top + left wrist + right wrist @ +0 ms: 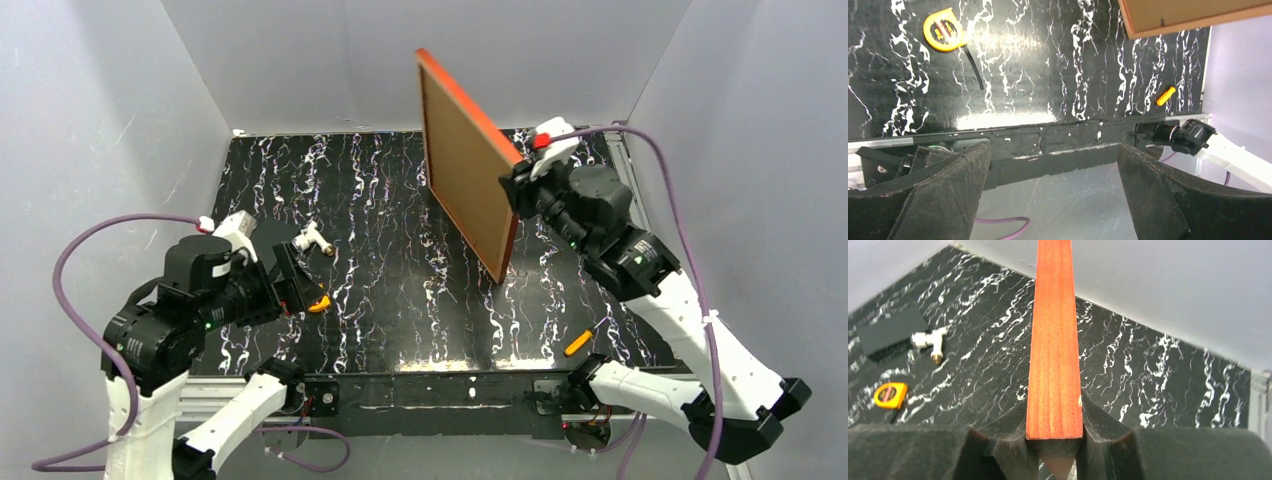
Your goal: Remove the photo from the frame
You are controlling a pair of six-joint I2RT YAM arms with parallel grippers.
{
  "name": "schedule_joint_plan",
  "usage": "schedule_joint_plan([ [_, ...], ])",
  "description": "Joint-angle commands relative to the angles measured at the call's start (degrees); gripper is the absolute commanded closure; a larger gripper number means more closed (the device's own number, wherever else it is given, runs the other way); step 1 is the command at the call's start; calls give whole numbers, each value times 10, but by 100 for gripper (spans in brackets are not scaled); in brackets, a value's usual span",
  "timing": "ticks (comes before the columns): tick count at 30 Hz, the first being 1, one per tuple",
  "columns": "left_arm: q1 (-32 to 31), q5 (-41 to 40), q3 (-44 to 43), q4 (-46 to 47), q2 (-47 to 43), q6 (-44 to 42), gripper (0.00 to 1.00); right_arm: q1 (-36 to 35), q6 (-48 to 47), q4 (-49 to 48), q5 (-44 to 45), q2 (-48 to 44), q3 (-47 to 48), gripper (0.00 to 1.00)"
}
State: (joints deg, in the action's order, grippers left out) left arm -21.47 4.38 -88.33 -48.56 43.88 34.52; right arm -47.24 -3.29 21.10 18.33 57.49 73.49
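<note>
Right pincer closed hard on one edge of the frame. The frame runs up and away from the fingertips on a tilt, and its lower corner looks clear of the table. The photo sits inside it just left of that pincer, plain brown board back turned toward the other arm, probably so the back can be pushed or pried. Left pincer spread wide and holding nothing, hovering low with the frame well beyond its tips and a tape measure on the table near ahead.

photo face hidden — back only, frame cropped
</note>
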Motion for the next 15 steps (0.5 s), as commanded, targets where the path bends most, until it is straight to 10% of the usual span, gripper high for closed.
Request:
schedule_joint_plan([
  [1, 2, 59, 45, -16, 6, 8, 2, 118, 200, 69, -187, 6, -1, 99],
  [15, 2, 126, 206, 15, -53, 85, 2, 445, 362, -80, -457, -26, -270, 99],
])
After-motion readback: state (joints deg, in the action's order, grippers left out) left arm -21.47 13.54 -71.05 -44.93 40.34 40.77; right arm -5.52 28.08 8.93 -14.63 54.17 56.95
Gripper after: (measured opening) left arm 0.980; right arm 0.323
